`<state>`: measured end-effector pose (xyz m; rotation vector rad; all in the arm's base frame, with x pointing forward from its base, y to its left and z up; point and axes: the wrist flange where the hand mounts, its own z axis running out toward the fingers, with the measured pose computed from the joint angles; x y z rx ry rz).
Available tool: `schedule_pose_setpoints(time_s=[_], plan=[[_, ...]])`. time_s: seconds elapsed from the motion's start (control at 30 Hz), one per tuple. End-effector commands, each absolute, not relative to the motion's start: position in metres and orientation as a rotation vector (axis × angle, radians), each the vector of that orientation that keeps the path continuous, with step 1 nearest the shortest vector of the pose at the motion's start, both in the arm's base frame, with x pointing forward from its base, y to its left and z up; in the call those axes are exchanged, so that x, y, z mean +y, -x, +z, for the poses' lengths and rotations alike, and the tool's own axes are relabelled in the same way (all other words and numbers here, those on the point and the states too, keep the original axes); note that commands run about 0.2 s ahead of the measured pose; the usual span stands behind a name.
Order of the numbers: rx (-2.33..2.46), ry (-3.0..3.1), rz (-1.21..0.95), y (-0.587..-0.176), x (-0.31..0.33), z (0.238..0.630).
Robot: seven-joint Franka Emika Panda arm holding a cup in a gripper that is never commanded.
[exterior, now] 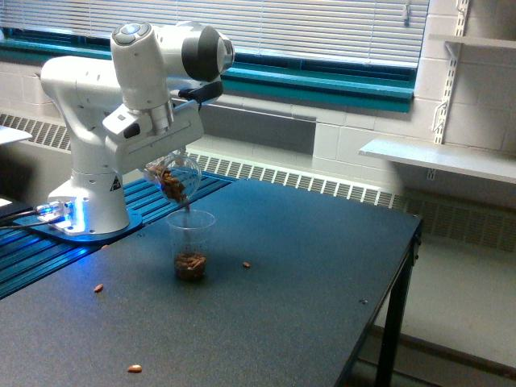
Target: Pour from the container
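My gripper (pixel 165 157) is shut on the container (pixel 175 179), a small clear round cup holding brown nuts. It is tipped mouth-down toward the exterior view's right, directly above a tapered clear plastic cup (pixel 191 244) standing upright on the dark table (pixel 306 282). A nut (pixel 188 208) is falling just above that cup's rim. A small heap of brown nuts (pixel 191 265) lies in the bottom of the standing cup. The fingers are mostly hidden under the white wrist.
Loose nuts lie on the table: one (pixel 247 264) right of the cup, one (pixel 98 288) to its left, one (pixel 135 368) near the front. The arm's base (pixel 85 205) stands on a blue ribbed plate at the left. The table edge (pixel 407 258) drops off at the right.
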<state>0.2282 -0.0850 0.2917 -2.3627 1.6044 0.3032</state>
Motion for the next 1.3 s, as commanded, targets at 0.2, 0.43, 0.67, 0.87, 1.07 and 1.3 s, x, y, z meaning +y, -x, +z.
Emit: schedule_pose_setpoints(time_s=[0.2,0.43,0.67,0.87,1.07,1.3], plan=[[1.587,2.343,0.3,-0.216,-0.092,0.282],[1.592,2.344,0.302,-0.214,-0.096,0.279],[1.597,2.34,0.298,-0.213,-0.1,0.276],[1.596,2.338,0.286,-0.213,-0.102,0.276],[1.587,2.342,0.285,-0.213,-0.102,0.275],[1.58,2.347,0.283,-0.213,-0.102,0.274]])
